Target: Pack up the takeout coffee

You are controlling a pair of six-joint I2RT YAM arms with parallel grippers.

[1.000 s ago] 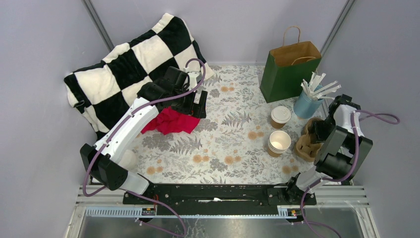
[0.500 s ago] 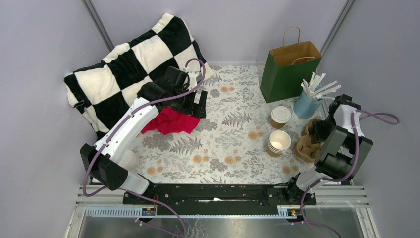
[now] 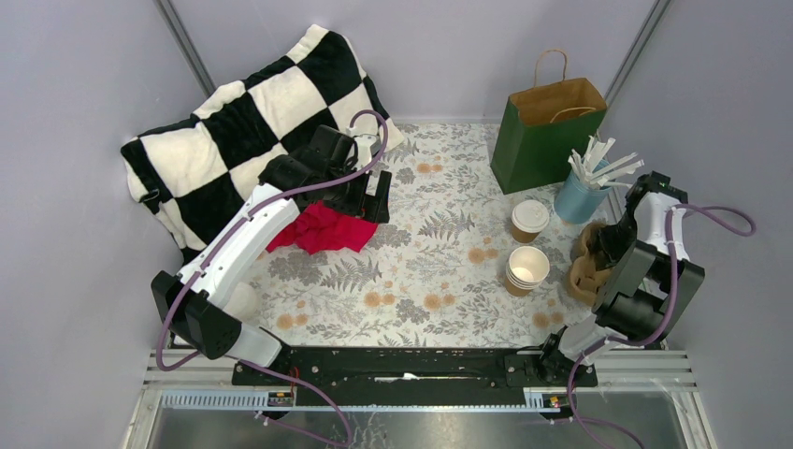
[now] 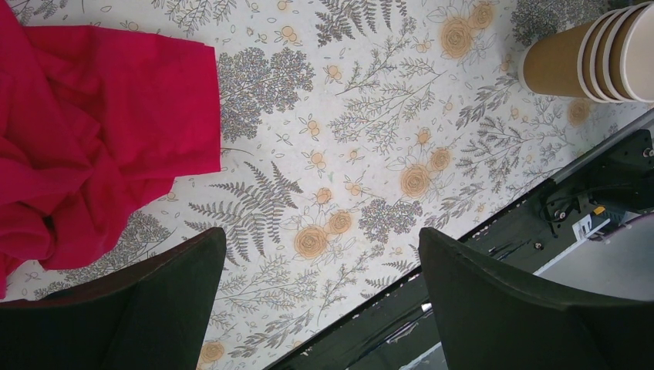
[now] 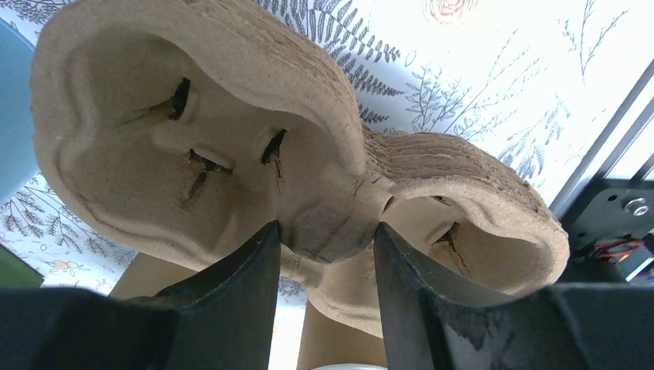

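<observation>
The takeout coffee (image 3: pixel 530 219), a brown cup with a white lid, stands upright on the floral table right of centre. My right gripper (image 5: pixel 326 227) is to the right of it, over the molded cardboard cup carrier (image 5: pixel 193 146), which the top view shows at the table's right edge (image 3: pixel 582 267). Its two fingertips press on either side of the carrier's middle rib. My left gripper (image 4: pixel 320 235) hangs open over bare table beside a red cloth (image 4: pixel 92 154), holding nothing.
A stack of lidless brown cups (image 3: pixel 527 268) stands just in front of the coffee. A green paper bag (image 3: pixel 547 131) stands open at the back right, with a blue tin of stirrers (image 3: pixel 580 192) beside it. A checkered blanket (image 3: pixel 243 122) lies at the back left.
My right gripper's fingers have drawn in onto the carrier's middle rib, and the right wrist has shifted slightly. The left arm has not moved.
</observation>
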